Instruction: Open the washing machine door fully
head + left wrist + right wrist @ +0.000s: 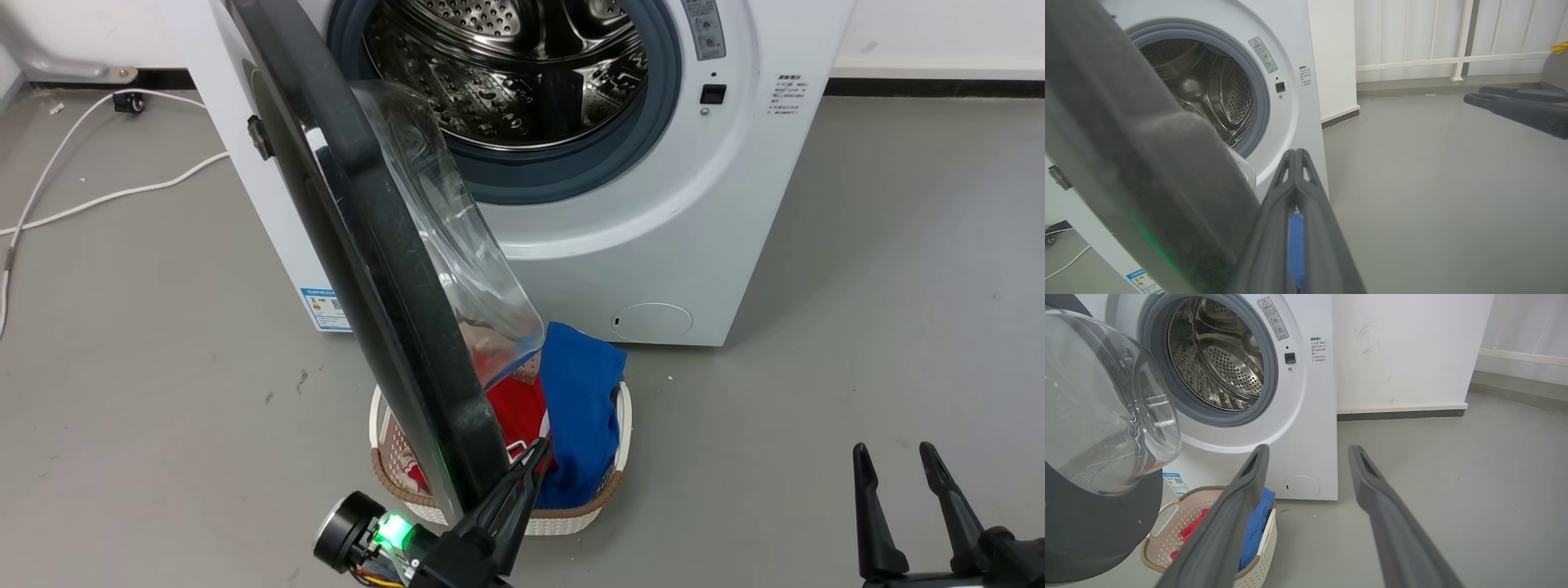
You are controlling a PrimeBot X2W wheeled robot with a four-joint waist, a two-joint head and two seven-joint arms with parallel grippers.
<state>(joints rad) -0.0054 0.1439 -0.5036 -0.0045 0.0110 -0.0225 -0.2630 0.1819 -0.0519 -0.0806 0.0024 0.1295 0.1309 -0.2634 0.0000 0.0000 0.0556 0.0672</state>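
The white washing machine point(653, 245) stands ahead, its steel drum point(506, 65) exposed. The washing machine door point(367, 269) is swung out toward me, nearly edge-on, with its clear glass bowl point(457, 245) facing right. My left gripper point(535, 457) is shut with nothing between its fingers, its tips lying right beside the inner side of the door's lower rim. In the left wrist view the left gripper point(1296, 154) points past the blurred dark door point(1147, 171). My right gripper point(894, 449) is open and away from the door, low at the right. From the right wrist, the right gripper point(1308, 451) faces the machine point(1306, 416) and the door point(1086, 531).
A beige laundry basket point(571, 518) with red and blue clothes point(580, 408) sits on the floor under the door, in front of the machine. A white cable point(106, 196) runs over the grey floor at the left. A white wall point(1404, 351) stands right of the machine.
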